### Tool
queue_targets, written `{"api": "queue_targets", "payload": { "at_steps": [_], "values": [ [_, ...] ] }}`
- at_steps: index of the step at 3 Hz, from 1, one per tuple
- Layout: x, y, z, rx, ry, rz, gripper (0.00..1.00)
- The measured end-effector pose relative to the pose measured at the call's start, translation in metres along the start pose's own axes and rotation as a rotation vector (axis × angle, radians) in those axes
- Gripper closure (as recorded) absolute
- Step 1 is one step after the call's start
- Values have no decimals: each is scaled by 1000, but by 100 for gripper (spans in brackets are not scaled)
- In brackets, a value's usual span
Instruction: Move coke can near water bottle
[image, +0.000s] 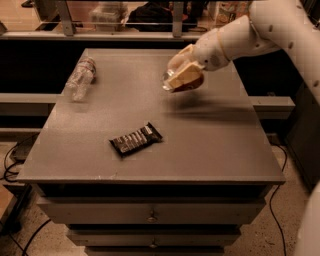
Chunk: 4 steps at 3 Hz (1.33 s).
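The coke can (190, 85) is in my gripper (179, 78), held sideways above the grey table's (210, 145) back middle, its silver end pointing left. The cream fingers (183, 73) are closed over the can and hide most of it. Only a reddish strip and the silver end show. The water bottle (79, 78) is clear and crinkled with a reddish-white label. It lies on its side at the table's far left, well to the left of the gripper.
A dark candy bar wrapper (136, 139) lies flat near the table's front middle. The table has drawers (150, 216) below its front edge. A shelf with boxes and rails (120, 15) runs behind the table. Cables (12, 160) lie on the floor at the left.
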<state>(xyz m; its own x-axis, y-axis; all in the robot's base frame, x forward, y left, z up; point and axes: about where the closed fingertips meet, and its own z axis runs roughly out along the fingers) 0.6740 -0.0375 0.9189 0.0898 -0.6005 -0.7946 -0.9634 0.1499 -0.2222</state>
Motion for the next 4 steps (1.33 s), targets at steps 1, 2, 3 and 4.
{"api": "queue_targets", "payload": {
  "at_steps": [1,2,3,4],
  "values": [
    [-43,12,9,-48,-49,-100,100],
    [-44,13,9,-49,-50,-105,100],
    [-41,14,18,-55,-75,-72,100],
    [-58,16,46,-82,-133,-86,100]
  ]
}}
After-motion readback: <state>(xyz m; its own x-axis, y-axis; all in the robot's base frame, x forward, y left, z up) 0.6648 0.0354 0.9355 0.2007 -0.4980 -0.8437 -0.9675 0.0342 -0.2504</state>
